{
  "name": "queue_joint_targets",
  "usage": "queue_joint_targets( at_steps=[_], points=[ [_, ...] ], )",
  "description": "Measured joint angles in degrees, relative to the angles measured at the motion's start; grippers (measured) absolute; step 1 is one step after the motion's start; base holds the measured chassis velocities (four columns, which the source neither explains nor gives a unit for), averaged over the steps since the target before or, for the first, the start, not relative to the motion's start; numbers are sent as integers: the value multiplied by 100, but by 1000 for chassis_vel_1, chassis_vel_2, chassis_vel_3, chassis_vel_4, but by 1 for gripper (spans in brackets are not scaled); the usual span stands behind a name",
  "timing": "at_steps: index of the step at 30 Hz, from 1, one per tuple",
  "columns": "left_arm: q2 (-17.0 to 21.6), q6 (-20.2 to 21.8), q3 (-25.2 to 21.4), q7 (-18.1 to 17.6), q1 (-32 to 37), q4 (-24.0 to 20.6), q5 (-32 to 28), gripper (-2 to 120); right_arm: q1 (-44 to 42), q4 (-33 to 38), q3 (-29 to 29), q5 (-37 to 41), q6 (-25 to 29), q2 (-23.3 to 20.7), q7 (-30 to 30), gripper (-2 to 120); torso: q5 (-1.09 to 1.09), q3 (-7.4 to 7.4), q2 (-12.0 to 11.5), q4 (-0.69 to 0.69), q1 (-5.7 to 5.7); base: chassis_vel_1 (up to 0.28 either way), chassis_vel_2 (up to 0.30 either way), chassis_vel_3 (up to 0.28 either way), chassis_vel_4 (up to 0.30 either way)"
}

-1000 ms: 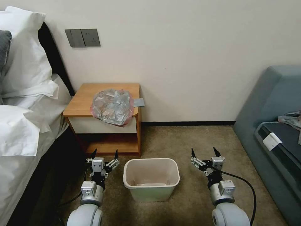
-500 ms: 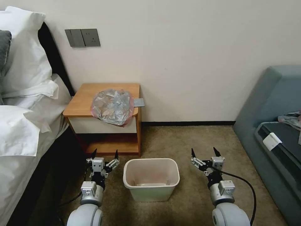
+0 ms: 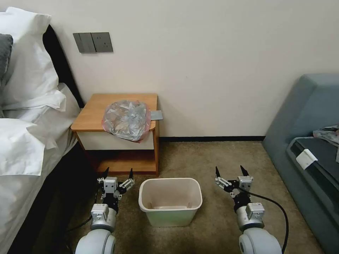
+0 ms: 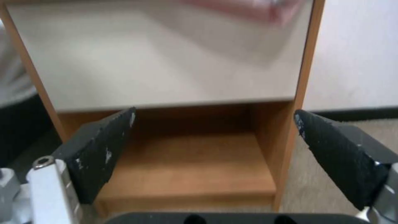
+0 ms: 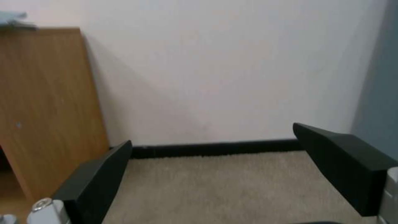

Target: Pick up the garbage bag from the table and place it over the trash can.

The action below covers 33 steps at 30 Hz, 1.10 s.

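The garbage bag (image 3: 126,120), crumpled grey plastic with a pinkish-red rim, lies on the front right part of the table (image 3: 94,113), its edge hanging over the white drawer front. The cream trash can (image 3: 170,200) stands on the carpet in front of the table, between my two arms. My left gripper (image 3: 118,173) is low beside the can's left side, open and holding nothing; in the left wrist view it (image 4: 213,116) faces the table's lower shelf (image 4: 191,165). My right gripper (image 3: 229,171) is open to the right of the can, and in the right wrist view it (image 5: 211,135) points at the wall.
A bed with white pillows (image 3: 24,116) borders the table on the left. A grey-blue sofa (image 3: 310,141) fills the right side. A small grey card (image 3: 156,115) sticks out at the table's right edge. Open carpet (image 3: 212,158) lies between table and sofa.
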Motion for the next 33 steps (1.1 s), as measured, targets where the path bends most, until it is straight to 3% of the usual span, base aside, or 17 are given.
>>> queue_joint_targets(
  at_steps=[2,4,9,11,12,16,24,27,33],
  points=[
    [6,80,27,-38,48,-237,0,100,-5,17,-1,-2,-1,3,0,100,0,-1,0,0,0,0,0,0,0],
    [23,288,97,-140,174,-806,0,100,-184,422,-26,-84,-52,88,10,100,0,0,0,0,0,0,0,0,0],
    [47,582,190,-285,352,-1603,6,100,-531,1192,-83,-254,-162,266,52,100,0,-1,0,0,0,0,0,0,0],
    [49,611,199,-299,369,-1679,6,100,-569,1270,-88,-270,-173,284,57,100,1,-1,0,0,0,0,0,0,0],
    [62,754,243,-368,453,-2055,10,100,-751,1674,-117,-355,-229,376,81,100,1,-1,0,0,0,0,0,0,0],
    [82,986,318,-484,592,-2676,16,100,-1014,2261,-152,-410,-386,504,104,100,-1,-1,1,-1,0,0,0,0,0],
    [100,1121,350,-591,662,-2828,51,100,-1018,2248,-135,-158,-572,495,82,100,1,-1,2,0,0,0,0,0,0],
    [197,1360,319,-1068,791,-2528,291,100,-930,2134,-131,-97,-604,466,56,100,0,0,1,0,0,0,0,0,0],
    [216,1312,316,-1124,804,-2402,245,100,-830,2019,-127,-19,-611,454,55,100,1,0,1,0,0,0,0,0,0]
  ],
)
